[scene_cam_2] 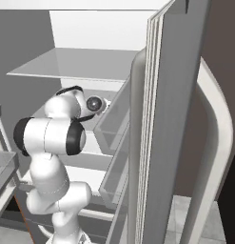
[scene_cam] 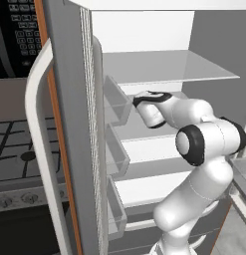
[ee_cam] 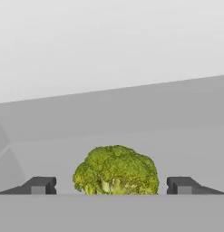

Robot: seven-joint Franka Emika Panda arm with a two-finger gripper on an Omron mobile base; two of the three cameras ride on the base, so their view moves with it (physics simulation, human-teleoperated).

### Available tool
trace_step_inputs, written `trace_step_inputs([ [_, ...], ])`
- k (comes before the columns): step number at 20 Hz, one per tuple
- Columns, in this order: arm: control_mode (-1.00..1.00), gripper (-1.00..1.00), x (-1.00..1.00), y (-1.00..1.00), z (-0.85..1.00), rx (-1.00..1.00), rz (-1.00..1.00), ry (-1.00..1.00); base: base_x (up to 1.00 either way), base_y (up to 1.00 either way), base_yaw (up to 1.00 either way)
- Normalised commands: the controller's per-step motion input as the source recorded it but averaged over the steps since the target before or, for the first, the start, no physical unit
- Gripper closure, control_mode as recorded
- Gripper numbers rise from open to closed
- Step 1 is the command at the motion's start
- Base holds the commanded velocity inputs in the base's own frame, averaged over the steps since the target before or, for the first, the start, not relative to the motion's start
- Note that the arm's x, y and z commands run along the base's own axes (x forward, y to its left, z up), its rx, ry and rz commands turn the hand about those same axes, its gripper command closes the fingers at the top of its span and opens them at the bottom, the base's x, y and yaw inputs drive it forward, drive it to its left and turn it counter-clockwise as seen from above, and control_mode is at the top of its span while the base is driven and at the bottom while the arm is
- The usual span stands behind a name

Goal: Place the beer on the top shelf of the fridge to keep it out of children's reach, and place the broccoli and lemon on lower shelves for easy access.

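1. The scene is a rendered kitchen, with the fridge (scene_cam: 74, 124) standing open, its white interior lit and its grey door swung out toward the cameras.
2. In the left base view a black microwave (scene_cam: 17, 35) and a dark stovetop (scene_cam: 20, 149) sit to the left of the door.
3. A long curved white handle (scene_cam: 37, 124) runs down the door's outer face, and grey door bins (scene_cam: 117, 99) line its inner side.
4. The top shelf (scene_cam: 164, 67) is a wide, pale grey panel near the top of the cavity; lower shelves (scene_cam: 154, 147) step down beneath it.
5. The white arm reaches into the fridge just under the top shelf, its hand lying over one of the lower shelves.
6. In the hand view the fingers (ee_cam: 38, 185) stand spread wide, one on each side, with clear gaps to what lies between them.
7. The broccoli (ee_cam: 115, 170) sits midway between them on a pale grey shelf surface, touched by neither finger.
8. Behind the broccoli the fridge's light back wall rises.
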Motion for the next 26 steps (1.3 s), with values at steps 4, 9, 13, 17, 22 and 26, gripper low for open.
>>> trace_step_inputs([
  [4,-1.00,-1.00,-0.42,0.00,0.08,0.00,-0.01,0.00,0.00,0.00,0.00],
  [9,-1.00,-1.00,-0.77,-0.09,0.37,0.00,-0.04,0.00,0.00,0.00,0.00],
  [13,-1.00,-1.00,-1.00,-0.26,0.55,0.00,-0.04,0.00,0.00,0.00,0.00],
  [17,-1.00,-1.00,-0.94,-0.18,0.87,0.00,-0.02,0.00,0.00,0.00,0.00],
  [22,-1.00,-1.00,-0.75,-0.24,1.00,0.00,0.00,0.06,0.00,0.00,0.00],
  [26,-1.00,-1.00,-0.63,-0.32,1.00,0.00,0.00,0.19,0.00,0.00,0.00],
])
